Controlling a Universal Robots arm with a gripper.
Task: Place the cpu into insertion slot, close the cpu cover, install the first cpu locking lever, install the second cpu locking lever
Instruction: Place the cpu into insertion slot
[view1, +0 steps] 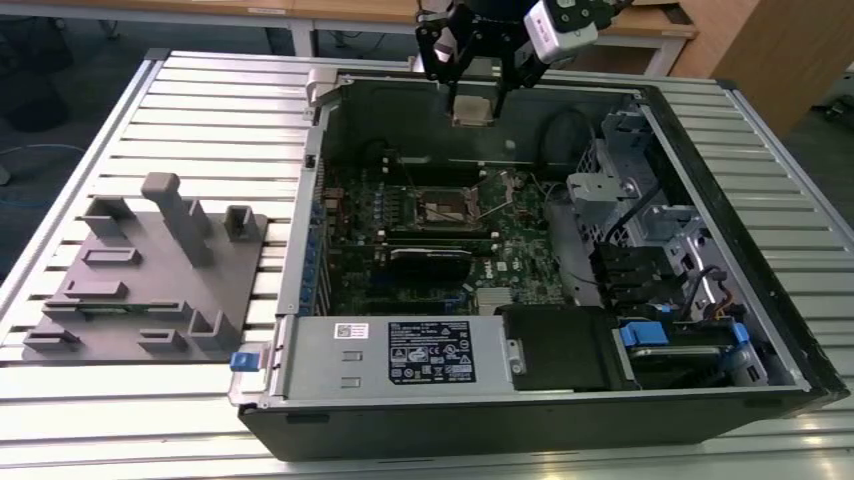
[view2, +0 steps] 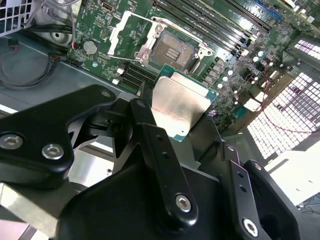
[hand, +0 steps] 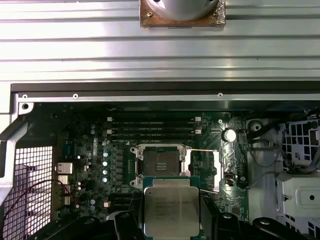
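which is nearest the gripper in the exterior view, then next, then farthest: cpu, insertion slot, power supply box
1. the cpu, held in the gripper itself
2. the insertion slot, on the green motherboard
3. the power supply box, low in the exterior view

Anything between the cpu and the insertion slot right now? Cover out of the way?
Nothing visible. The gripper holds the cpu above the board. The insertion slot lies open with its dark centre exposed, and the cpu cover is swung to one side, off the slot.
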